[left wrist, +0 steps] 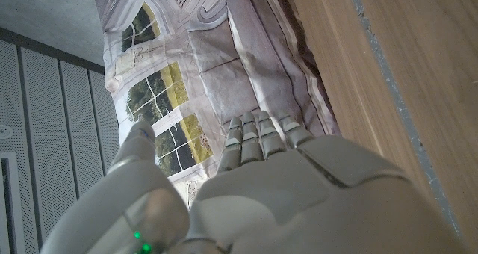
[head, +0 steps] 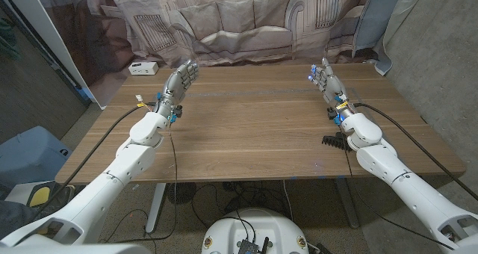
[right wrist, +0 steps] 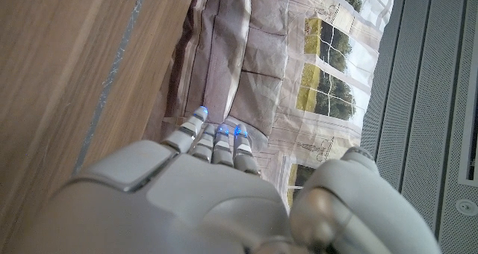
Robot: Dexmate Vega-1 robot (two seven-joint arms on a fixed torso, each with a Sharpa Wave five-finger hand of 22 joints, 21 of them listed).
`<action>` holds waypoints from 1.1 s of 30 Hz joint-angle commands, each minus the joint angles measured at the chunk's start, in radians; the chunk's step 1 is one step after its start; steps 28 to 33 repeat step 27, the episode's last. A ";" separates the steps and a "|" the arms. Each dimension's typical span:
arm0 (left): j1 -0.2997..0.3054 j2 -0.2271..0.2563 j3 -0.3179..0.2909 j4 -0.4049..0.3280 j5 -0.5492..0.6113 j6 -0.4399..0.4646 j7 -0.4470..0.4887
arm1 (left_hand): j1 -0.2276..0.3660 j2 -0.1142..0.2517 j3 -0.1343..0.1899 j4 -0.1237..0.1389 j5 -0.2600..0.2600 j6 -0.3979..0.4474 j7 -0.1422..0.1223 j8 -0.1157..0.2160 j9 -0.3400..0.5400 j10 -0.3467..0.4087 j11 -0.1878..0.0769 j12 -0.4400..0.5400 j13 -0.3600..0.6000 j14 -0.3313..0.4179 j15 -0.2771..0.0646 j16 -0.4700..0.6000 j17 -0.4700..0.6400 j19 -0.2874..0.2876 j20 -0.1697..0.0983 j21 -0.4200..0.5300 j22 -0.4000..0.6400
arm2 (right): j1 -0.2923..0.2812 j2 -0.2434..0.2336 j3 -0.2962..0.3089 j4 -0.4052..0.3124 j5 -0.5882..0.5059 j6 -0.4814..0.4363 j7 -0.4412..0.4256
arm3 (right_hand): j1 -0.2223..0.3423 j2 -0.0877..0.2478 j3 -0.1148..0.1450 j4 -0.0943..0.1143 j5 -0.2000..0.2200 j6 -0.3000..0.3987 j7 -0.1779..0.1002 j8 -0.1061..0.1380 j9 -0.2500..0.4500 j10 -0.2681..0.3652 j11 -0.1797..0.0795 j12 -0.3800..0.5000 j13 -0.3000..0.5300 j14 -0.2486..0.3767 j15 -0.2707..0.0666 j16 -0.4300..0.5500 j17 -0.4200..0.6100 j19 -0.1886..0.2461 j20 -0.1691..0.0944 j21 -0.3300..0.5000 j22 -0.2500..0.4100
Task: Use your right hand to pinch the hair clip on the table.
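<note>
The hair clip (head: 334, 141), a small black toothed piece, lies on the wooden surface (head: 254, 127) near its right front edge, just beside the right forearm (head: 366, 134) and partly tucked under it, so its full shape is hard to make out. The right robot hand (head: 326, 76) stands well beyond the clip, toward the far right part of the surface, its fingers (right wrist: 216, 138) stretched out side by side and holding nothing; it looks to stand on its edge rather than flat, though the head view is too small to be sure. The left robot hand (head: 179, 78) mirrors it on the far left side, fingers (left wrist: 258, 134) extended and slightly apart, also empty. Thin black cables (head: 119, 119) run along both arms (one trails off each side edge of the surface). A small white box (head: 143, 68) sits at the far left corner of the surface. Behind the surface hangs a printed cloth backdrop (head: 239, 19) showing a sofa and windows.
</note>
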State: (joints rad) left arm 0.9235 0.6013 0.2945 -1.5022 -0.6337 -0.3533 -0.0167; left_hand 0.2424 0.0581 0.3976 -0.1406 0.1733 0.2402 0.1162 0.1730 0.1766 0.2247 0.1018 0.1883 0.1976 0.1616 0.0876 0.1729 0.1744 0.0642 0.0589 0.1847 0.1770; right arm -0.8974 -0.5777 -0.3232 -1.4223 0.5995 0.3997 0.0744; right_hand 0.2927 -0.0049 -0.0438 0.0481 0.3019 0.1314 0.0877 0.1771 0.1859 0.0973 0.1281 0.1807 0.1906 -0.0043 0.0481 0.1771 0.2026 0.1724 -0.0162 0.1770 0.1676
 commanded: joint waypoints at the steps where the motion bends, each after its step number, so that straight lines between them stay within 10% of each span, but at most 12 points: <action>1: -0.006 -0.003 0.011 0.006 -0.013 0.018 -0.014 | 0.001 -0.008 0.004 0.002 -0.001 -0.005 0.005 0.003 0.003 -0.008 0.003 0.001 0.005 -0.004 0.005 0.000 0.004 -0.008 0.002 -0.001 0.003 | 0.020 0.012 -0.016 0.053 0.047 0.001 0.058 | 0.004 0.000 -0.010 -0.003 0.000 0.010 -0.013 0.006 0.002 -0.007 -0.006 0.000 0.001 -0.010 0.001 0.004 0.001 -0.016 -0.001 -0.001 0.003; 33: 0.025 -0.004 0.003 0.006 -0.026 -0.012 -0.026 | -0.001 -0.006 0.004 0.004 -0.001 0.012 0.021 0.014 0.003 0.010 0.003 0.016 0.005 0.012 0.007 0.013 0.004 -0.003 0.000 0.007 0.003 | -0.025 -0.011 -0.024 -0.018 0.047 -0.071 0.001 | 0.009 0.008 -0.008 -0.007 -0.004 0.026 -0.013 0.016 0.000 0.009 -0.012 0.014 -0.002 -0.001 -0.003 0.017 -0.001 -0.013 0.000 0.010 0.003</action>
